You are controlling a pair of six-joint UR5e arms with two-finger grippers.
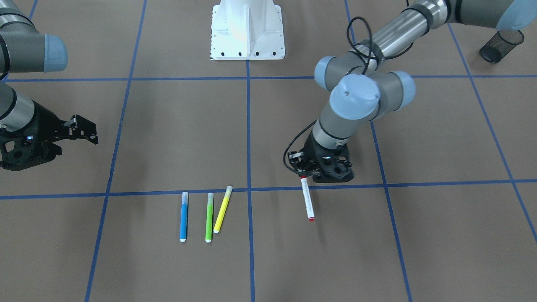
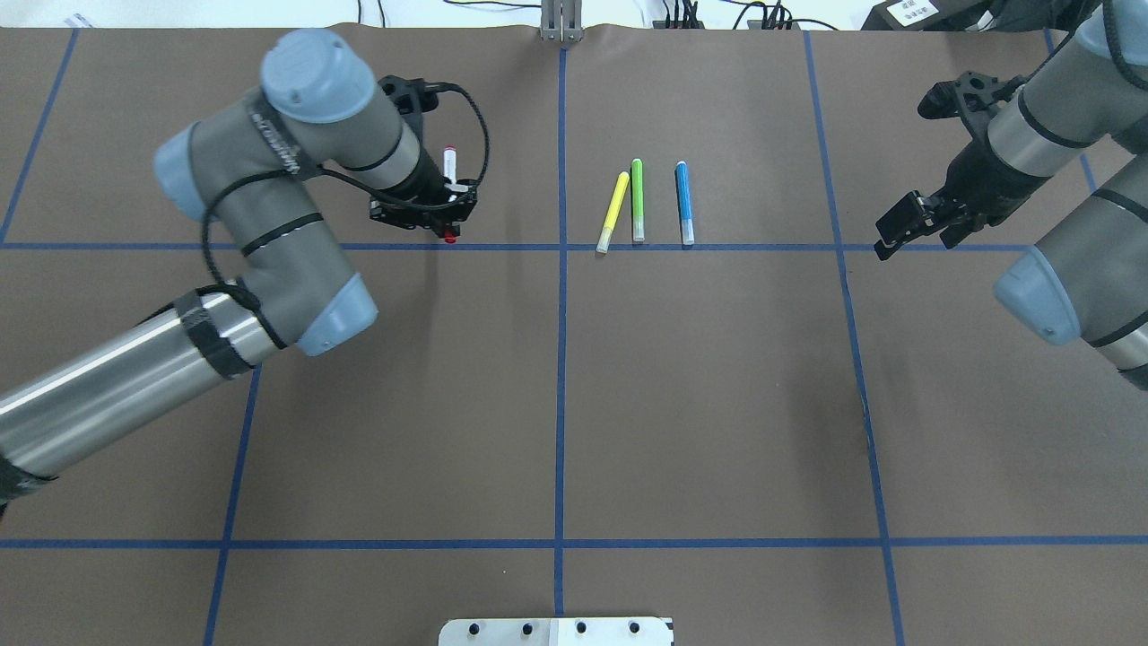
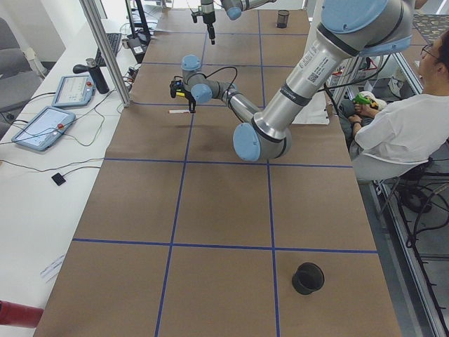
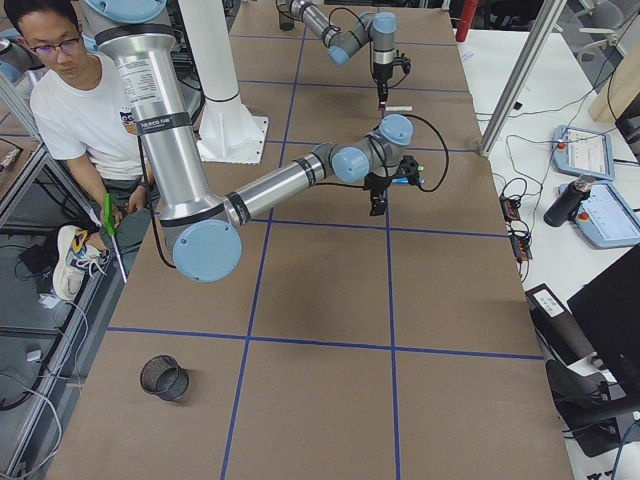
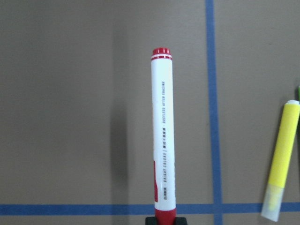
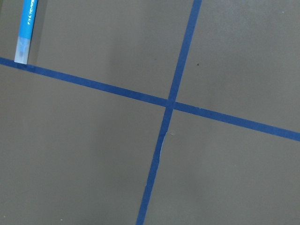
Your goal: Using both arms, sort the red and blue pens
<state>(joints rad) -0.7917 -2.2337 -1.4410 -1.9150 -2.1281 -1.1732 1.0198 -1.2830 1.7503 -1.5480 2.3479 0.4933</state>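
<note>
Left pincer point(image 2: 448, 218): clamped on the red-capped end of the red marker point(image 1: 307, 199), just over a blue tape line.
Red marker: white barrel sticking straight out from the jaws towards the worktop's far edge, red end outermost; in the left wrist view, shadow cast apart from the barrel, to one side.
Right pincer point(image 1: 86, 131): jaws apart, holding nothing, poised above the worktop point(image 2: 717, 404) well off to the robot's right of the pens.
Blue highlighter point(image 2: 683, 203): flat on the worktop, translucent cap on the tape line, the pen of the row nearest the right pincer.
Green highlighter point(image 2: 637, 199): just beside the blue one, almost parallel to it.
Yellow highlighter point(image 2: 613, 212): next to the green one and slanted, its far end close to the green barrel; the one nearest the held marker.
Worktop: brown sheet marked into squares by blue tape.
Mesh pen cup point(image 1: 501, 46): black, standing at the robot's left end, well away from the pens.
</note>
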